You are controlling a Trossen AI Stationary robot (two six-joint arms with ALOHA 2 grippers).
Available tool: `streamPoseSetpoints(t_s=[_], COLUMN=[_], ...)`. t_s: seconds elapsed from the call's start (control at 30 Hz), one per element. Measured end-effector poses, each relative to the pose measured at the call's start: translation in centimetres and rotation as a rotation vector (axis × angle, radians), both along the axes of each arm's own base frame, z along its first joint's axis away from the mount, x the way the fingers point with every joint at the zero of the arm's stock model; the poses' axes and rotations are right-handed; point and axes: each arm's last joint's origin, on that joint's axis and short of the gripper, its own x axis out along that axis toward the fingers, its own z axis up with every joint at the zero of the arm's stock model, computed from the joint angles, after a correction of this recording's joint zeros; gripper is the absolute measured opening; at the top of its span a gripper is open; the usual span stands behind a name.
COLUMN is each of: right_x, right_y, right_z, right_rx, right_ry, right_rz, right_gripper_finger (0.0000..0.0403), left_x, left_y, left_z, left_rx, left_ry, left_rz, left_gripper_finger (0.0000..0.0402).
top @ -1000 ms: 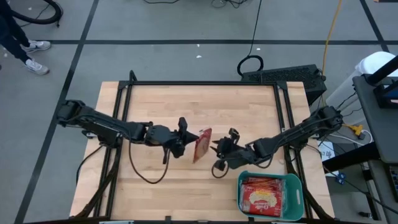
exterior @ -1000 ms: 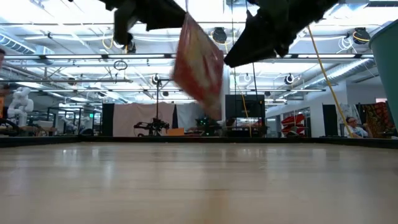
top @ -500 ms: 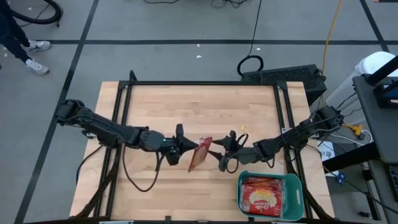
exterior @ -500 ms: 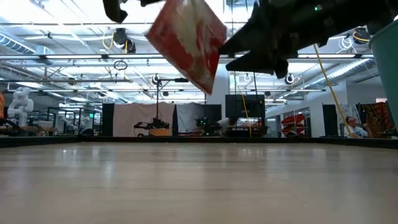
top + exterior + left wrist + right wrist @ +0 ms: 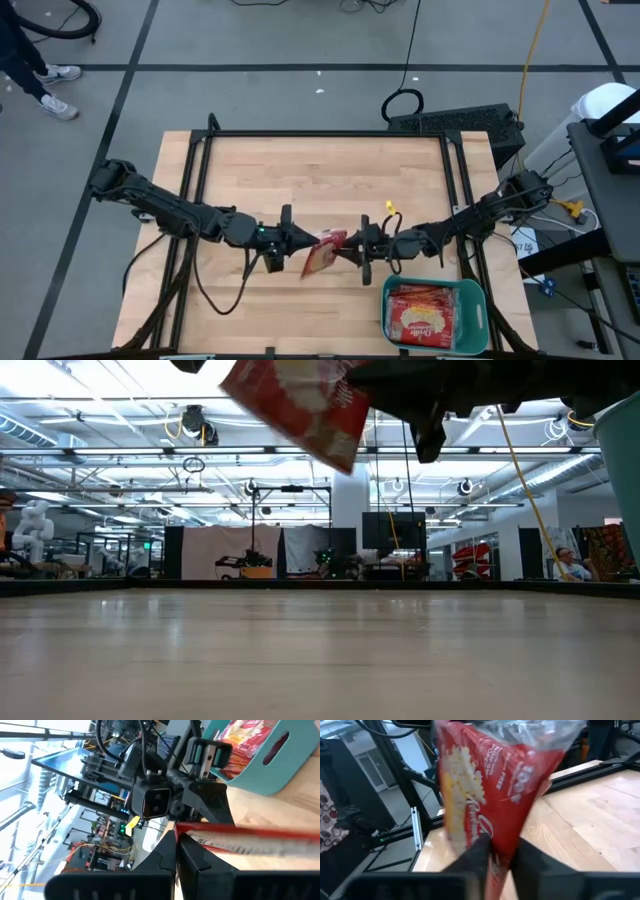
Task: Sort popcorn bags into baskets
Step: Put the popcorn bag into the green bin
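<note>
One red popcorn bag (image 5: pixel 322 255) hangs in the air above the middle of the table, between my two grippers. My left gripper (image 5: pixel 303 243) reaches it from the table's left and is shut on it. My right gripper (image 5: pixel 346 248) comes from the right and is closing on the bag's other end. In the low view the bag (image 5: pixel 300 405) floats high above the wood. The teal basket (image 5: pixel 470 297) stands at the near right with several red packets (image 5: pixel 425 318) lying flat in it. My left gripper pinches the bag's left-hand edge (image 5: pixel 186 831) between its two fingers, coming level from the table's left. The bag shows edge-on past the fingertips, lifted clear of the table and tilted. My right gripper is closing on a narrow, gathered end of the bag (image 5: pixel 498 851) between its two fingers (image 5: pixel 476 854), coming level from the table's right. The rest of the bag (image 5: pixel 490 785) stands out beyond the fingers, clear of the wood.
A black metal frame (image 5: pixel 320 134) runs around the tabletop. A cable (image 5: pixel 222 280) loops under my left arm. Bare wood (image 5: pixel 320 180) lies toward the far edge. The basket (image 5: pixel 280 770) sits just near-right of the right arm.
My left gripper has carried the bag a little toward the near edge and tipped it from hanging upright to slanting. My right gripper has swung up from pointing downward to level, moved toward the bag, and is closing on its free end.
</note>
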Motion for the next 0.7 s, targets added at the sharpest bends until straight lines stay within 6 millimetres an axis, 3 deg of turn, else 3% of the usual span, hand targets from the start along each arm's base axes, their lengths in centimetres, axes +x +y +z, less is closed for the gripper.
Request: streamPoseSetpoints(t_s=[0.1, 0.3, 0.6, 0.7], right_x=[0.0, -0.1, -0.9, -1.5], right_y=[0.0, 0.4, 0.8, 0.8], right_z=[0.1, 0.3, 1.6, 2.7], right_rx=[-0.001, 0.031, 0.014, -0.005], right_ry=[-0.006, -0.030, -0.062, -0.100], right_rz=[0.003, 0.011, -0.056, -0.119], right_gripper_finger=[0.0016, 0.0016, 0.0006, 0.0006], left_x=[0.0, 0.0, -1.6, -2.4], left_y=[0.0, 0.4, -0.9, -1.7], left_z=[0.1, 0.1, -0.4, -0.2], left_rx=[-0.004, -0.089, -0.044, -0.092], left_ry=[-0.009, -0.019, -0.037, -0.068], left_rz=[0.005, 0.153, 0.634, 0.700], left_gripper_finger=[0.0007, 0.0033, 0.0168, 0.0209])
